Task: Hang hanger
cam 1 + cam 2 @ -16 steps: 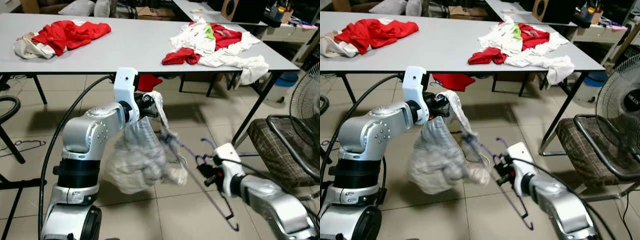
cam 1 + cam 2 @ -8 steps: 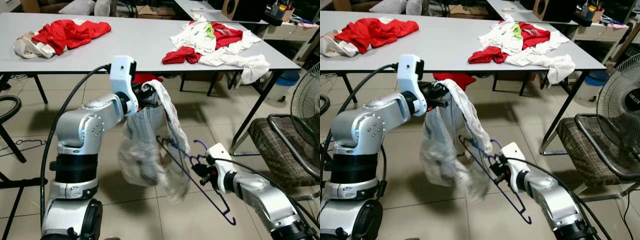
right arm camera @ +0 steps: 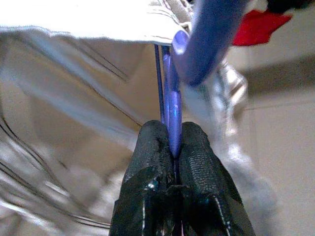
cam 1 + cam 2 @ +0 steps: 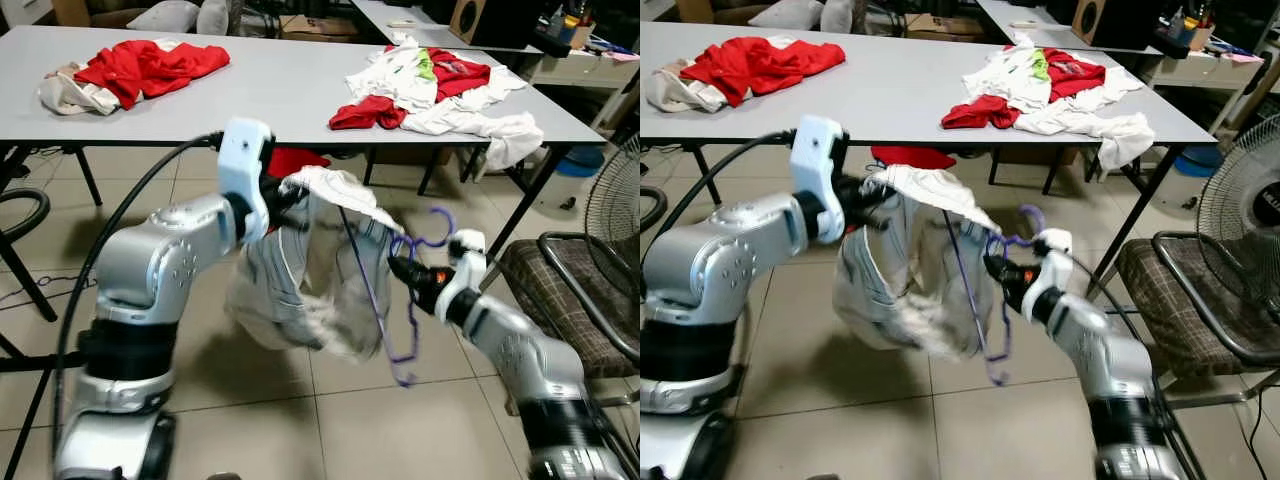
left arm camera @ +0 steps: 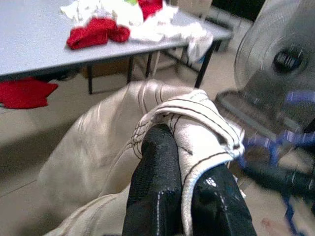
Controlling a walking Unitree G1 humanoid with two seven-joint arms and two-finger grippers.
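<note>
Grey and long, the table [image 4: 250, 95] spans the back of the scene, with a heap of red and cream clothes [image 4: 130, 70] at its left end and a larger pile of white and red garments [image 4: 435, 90] near its right end, one white piece drooping over the edge. A checked chair [image 4: 560, 300] and a fan [image 4: 615, 200] stand at the right, on the tiled floor [image 4: 300, 420].

Between the two silver arms hangs a pale, whitish garment [image 4: 310, 290], blurred at its lower edge. The left gripper [image 4: 275, 195] is raised in front of the table edge, and in the left wrist view its black fingers [image 5: 155, 191] are pressed together on a ribbed hem of the cloth.

The purple hanger [image 4: 400, 290] sits just right of the garment, its hook up beside the cloth's top edge and its wire frame reaching down against the fabric. The right gripper [image 4: 402, 270] pinches the hanger at its neck; the right wrist view shows both pads clamped tight on the purple wire, the cloth right behind.
</note>
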